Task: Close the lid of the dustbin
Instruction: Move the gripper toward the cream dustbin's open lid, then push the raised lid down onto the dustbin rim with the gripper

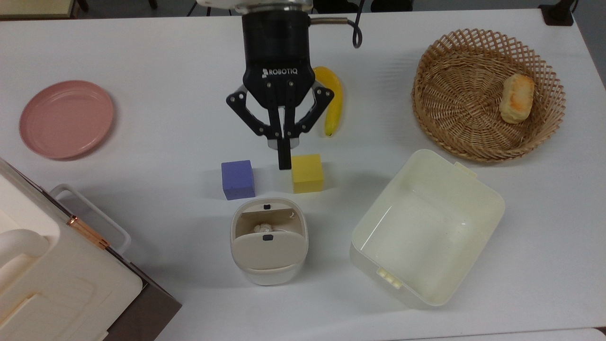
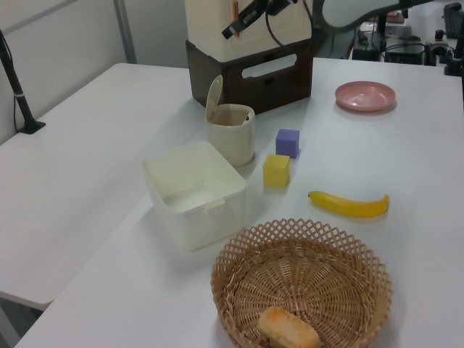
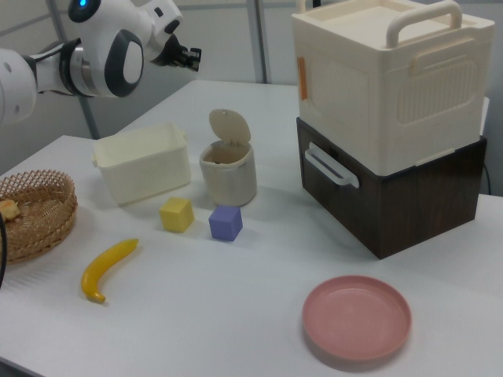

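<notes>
1. The dustbin (image 1: 269, 244) stood on the white tabletop (image 1: 142, 142), in the lower middle of the top view, between the large cream case (image 1: 42, 279) on its dark base at the top view's left and the open cream tub (image 1: 426, 227) at the top view's right.
2. Its lid (image 1: 267, 251) was raised, hinged at the edge nearer the bottom of the top view; in the left view the lid (image 2: 214, 96) stood almost upright above the rim, and in the right view it (image 3: 229, 126) rose behind the bin's mouth.
3. A small pale crumpled item lay inside the bin's opening in the top view.
4. The hand (image 1: 284, 163) hung above the tabletop, its two fingers pressed together into one thin black tip, with nothing between them.
5. In the top view that tip lay over the gap between the purple cube (image 1: 237, 179) and the yellow cube (image 1: 307, 173), close to the yellow one's upper left corner and apart from the dustbin.
6. In the left view the hand (image 2: 229, 32) showed high up, in front of the cream case, well above the lid.
7. The banana (image 1: 334, 102) lay partly behind the hand's body in the top view.
8. The wicker basket (image 1: 473, 137) with a bread roll (image 1: 517, 98) sat at the top view's upper right, and the pink plate (image 1: 66, 118) at its left.
</notes>
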Controlling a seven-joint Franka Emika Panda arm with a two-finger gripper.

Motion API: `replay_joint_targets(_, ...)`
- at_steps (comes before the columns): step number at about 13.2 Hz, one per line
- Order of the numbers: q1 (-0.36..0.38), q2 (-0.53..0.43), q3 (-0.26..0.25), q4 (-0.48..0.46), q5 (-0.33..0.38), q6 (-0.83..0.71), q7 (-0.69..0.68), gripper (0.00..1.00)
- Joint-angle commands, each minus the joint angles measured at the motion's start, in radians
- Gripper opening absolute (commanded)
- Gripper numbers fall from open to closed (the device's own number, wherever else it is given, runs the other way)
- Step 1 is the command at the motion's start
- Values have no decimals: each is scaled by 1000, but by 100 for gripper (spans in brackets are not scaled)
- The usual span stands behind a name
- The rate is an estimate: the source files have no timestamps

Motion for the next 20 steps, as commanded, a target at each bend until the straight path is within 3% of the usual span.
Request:
replay_joint_targets(1,9,132,-7,127,5,25,-37,0)
replay_joint_targets(7,5,274,-10,208,2,128,-49,0)
replay_joint_targets(11,-9,290,-10,207,4,157,-48,0)
replay_joint_targets(20,-20,284,-13,208,10,-37,-35,0)
